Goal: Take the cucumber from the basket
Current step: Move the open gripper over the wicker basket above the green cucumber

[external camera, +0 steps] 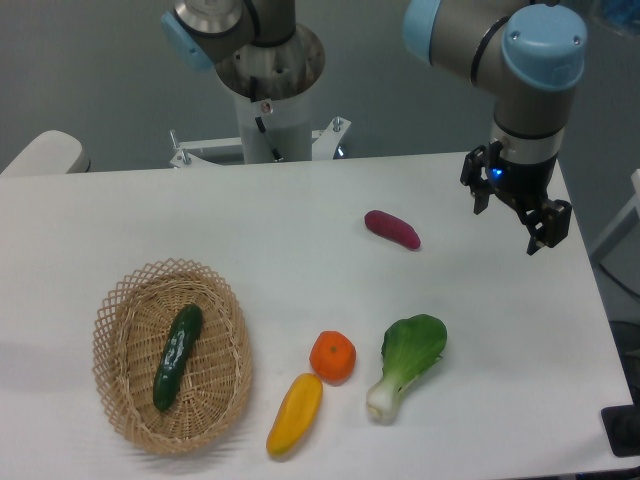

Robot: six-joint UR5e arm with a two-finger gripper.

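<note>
The dark green cucumber (177, 356) lies lengthwise inside the tan wicker basket (226, 395) at the table's front left. My gripper (510, 225) hangs far off at the right rear of the table, well above the surface. Its two dark fingers stand apart with nothing between them, so it is open.
A purple sweet potato (392, 229) lies mid-table, left of the gripper. An orange (333, 357), a yellow pepper (294, 413) and a bok choy (405, 363) sit right of the basket near the front edge. The robot base (270, 110) stands at the back.
</note>
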